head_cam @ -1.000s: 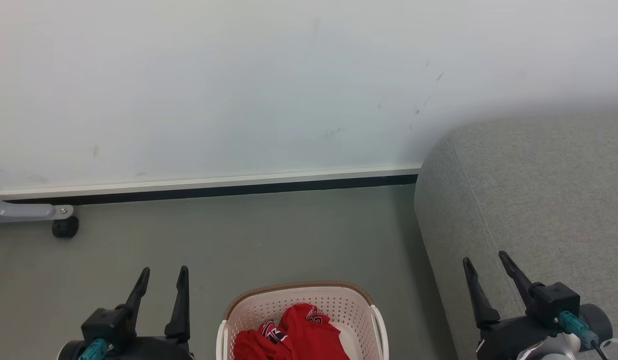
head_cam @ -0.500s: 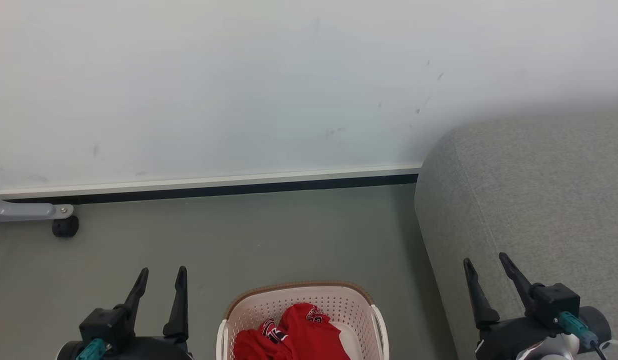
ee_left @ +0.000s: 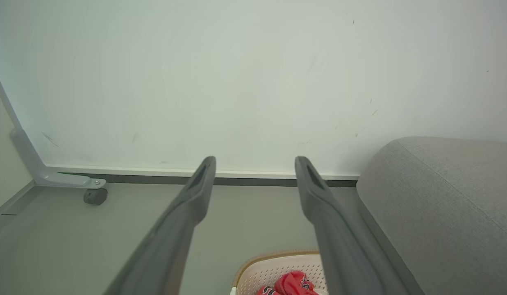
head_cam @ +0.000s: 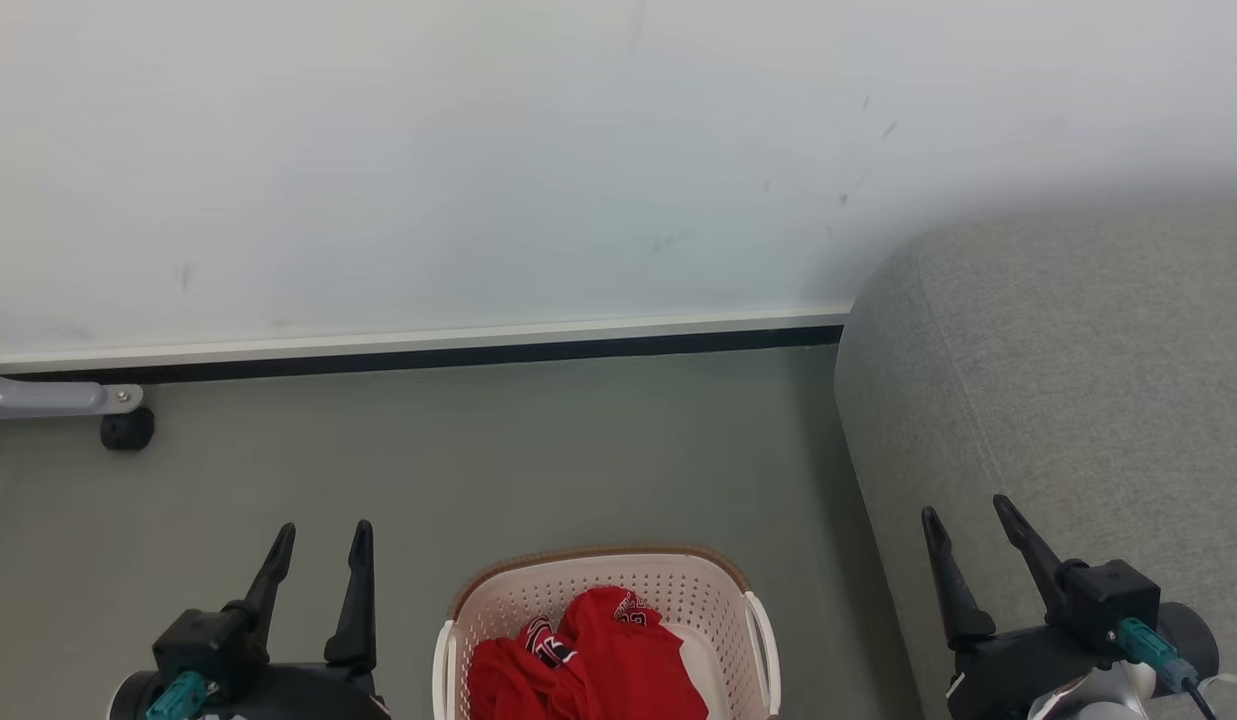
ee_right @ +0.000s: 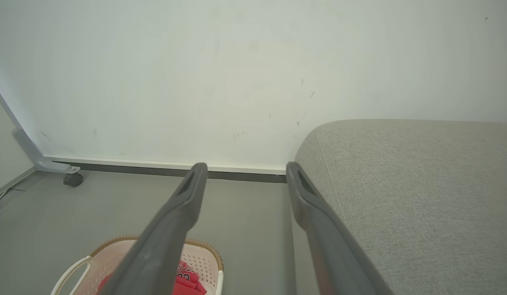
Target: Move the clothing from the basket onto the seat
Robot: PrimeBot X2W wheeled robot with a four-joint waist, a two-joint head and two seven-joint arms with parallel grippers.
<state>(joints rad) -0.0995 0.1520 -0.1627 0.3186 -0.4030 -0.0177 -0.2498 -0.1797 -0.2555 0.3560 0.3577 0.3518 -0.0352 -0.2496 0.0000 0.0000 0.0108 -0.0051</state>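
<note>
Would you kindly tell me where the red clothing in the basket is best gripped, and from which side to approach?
Pinch the raised, crumpled hump at the top of the red clothing, coming straight down through the open top of the basket. The basket's walls close off the sides, and the bunched folds on top probably offer an easier pinch than the flatter cloth lower down.

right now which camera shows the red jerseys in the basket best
Head view: the jerseys lie open in the basket, cut by the frame's bottom. Left wrist catches a small scrap; right wrist's is partly behind a gripper finger.
</note>
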